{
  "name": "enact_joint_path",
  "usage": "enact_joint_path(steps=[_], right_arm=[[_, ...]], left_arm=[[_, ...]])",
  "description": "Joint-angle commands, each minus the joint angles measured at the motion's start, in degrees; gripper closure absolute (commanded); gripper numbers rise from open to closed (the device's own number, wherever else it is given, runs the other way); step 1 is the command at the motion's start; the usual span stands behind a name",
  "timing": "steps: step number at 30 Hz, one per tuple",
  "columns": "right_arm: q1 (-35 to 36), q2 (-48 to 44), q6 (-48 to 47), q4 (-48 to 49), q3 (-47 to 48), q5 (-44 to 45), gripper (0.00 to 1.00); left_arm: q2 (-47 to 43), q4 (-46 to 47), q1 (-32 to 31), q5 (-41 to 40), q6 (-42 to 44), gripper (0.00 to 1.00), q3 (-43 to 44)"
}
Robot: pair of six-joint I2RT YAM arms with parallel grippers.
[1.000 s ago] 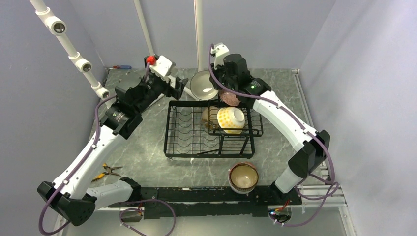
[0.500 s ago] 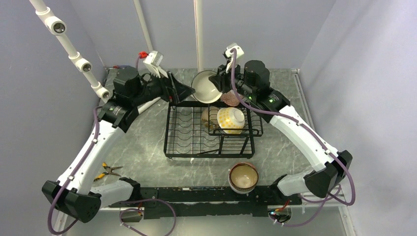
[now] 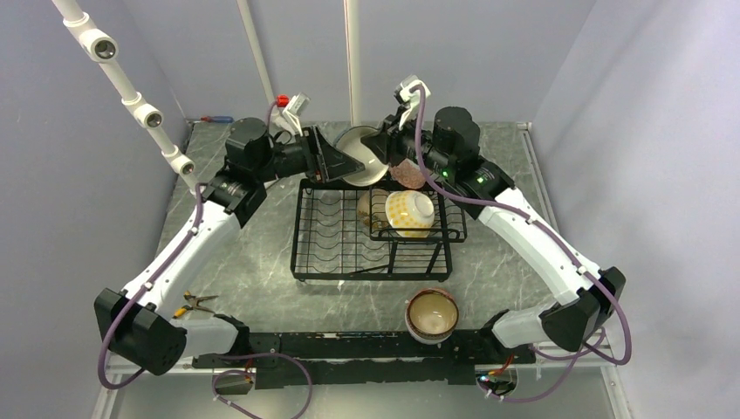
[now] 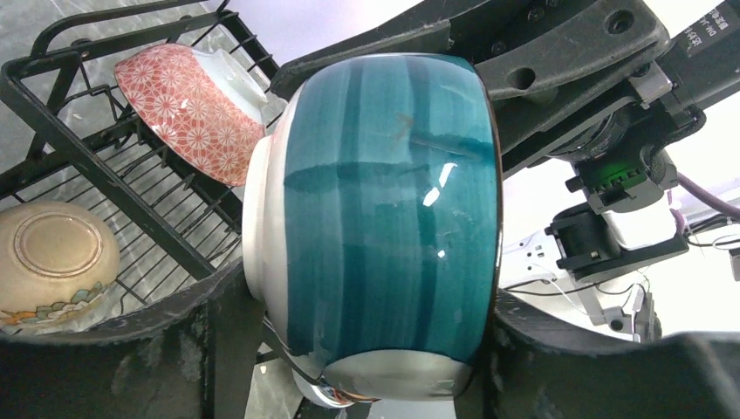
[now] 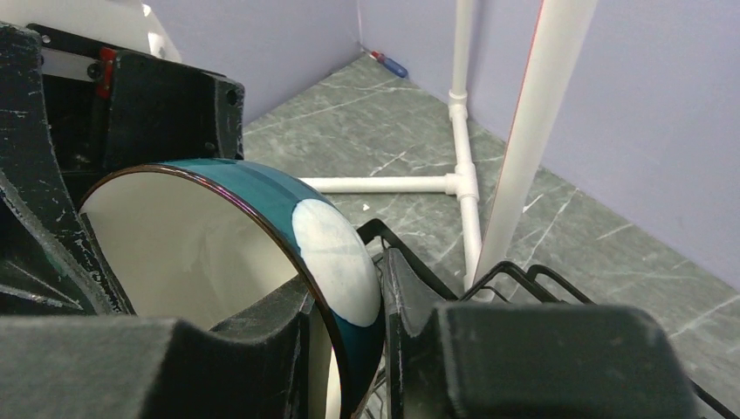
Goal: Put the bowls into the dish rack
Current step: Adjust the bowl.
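While the teal bowl [image 4: 375, 218] is pinched at its rim by the right tool [image 5: 366, 305] above the back edge of the dish rack [image 3: 314, 253], it is straddled by the wide left tool [image 4: 366, 319]; whether that tool presses on it cannot be told.

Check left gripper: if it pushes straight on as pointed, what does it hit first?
The left gripper meets the teal bowl it straddles, rim pinched by the right gripper. Remaining gap unclear.

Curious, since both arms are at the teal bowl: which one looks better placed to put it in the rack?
Probably the left. The left gripper straddles the teal bowl across its body, while the right gripper pinches only its rim; the dish rack is right beside both.
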Motion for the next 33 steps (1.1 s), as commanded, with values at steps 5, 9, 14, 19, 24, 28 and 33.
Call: enact_joint_path(steps=[5,9,14,19,24,28,33], right_arm=[[0.3,-0.7,1.8,6.3,1.6,0.5,1.0],[0.3,-1.6,2.1,7.0,0.3,0.7,0.74],[0.3,-2.8,3.0,8.4,-1.8,0.2,0.35],[0.2,-3.8,3.7,7.9,-3.2,-0.3,0.16],[0.2,-5.6,5.5,9.2,-5.3,-2.5,0.01],[0.0,-6.3,7.1,9.2,-6.6,-3.2,0.0],[-0.4,-6.2,9.1,9.2,-7.4,-5.5,0.0]], left_arm=[[1.0,6.2,-0.7,2.0,-0.2,0.8,1.2],[-1.0,5.1,-0.7,-2.1,5.5,0.97,-0.5],[-5.8,8.1,-0.6,-11.3,12.5,0.97,-5.7],[-8.8,6.1,-0.6,-18.1,26.3,0.97,-8.1],[-10.6,2.4,-0.7,-20.9,47.9,0.97,-9.2],[-12.8,5.3,-0.6,-22.8,62.3,0.97,-13.5],[-13.0,6.0,-0.6,-23.5,71.7,0.97,-15.6]])
